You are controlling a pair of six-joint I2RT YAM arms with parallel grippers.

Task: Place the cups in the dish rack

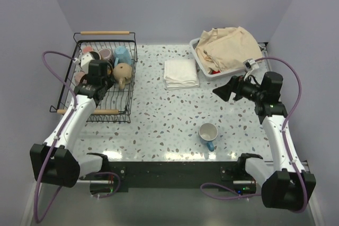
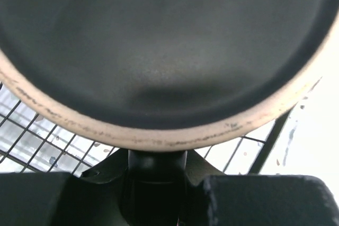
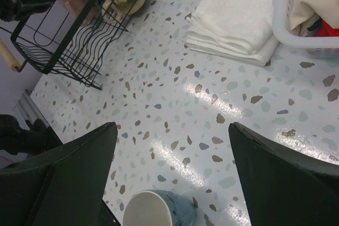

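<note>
Left arm (image 1: pixel 74 123), right arm (image 1: pixel 279 136): my white link shells, black joint housings, black base blocks. One purple cable (image 1: pixel 43 64) loops off my left, another (image 1: pixel 298 86) off my right. Left gripper (image 1: pixel 97 71), right gripper (image 1: pixel 221 91): matt black. My right fingers (image 3: pixel 79 173) are broad dark wedges. White connector (image 1: pixel 249 65) at my right wrist.

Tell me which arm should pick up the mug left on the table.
Right. The right gripper hangs open near the mug, on its own side; the left gripper is over the dish rack, a dark mug filling its view.
</note>
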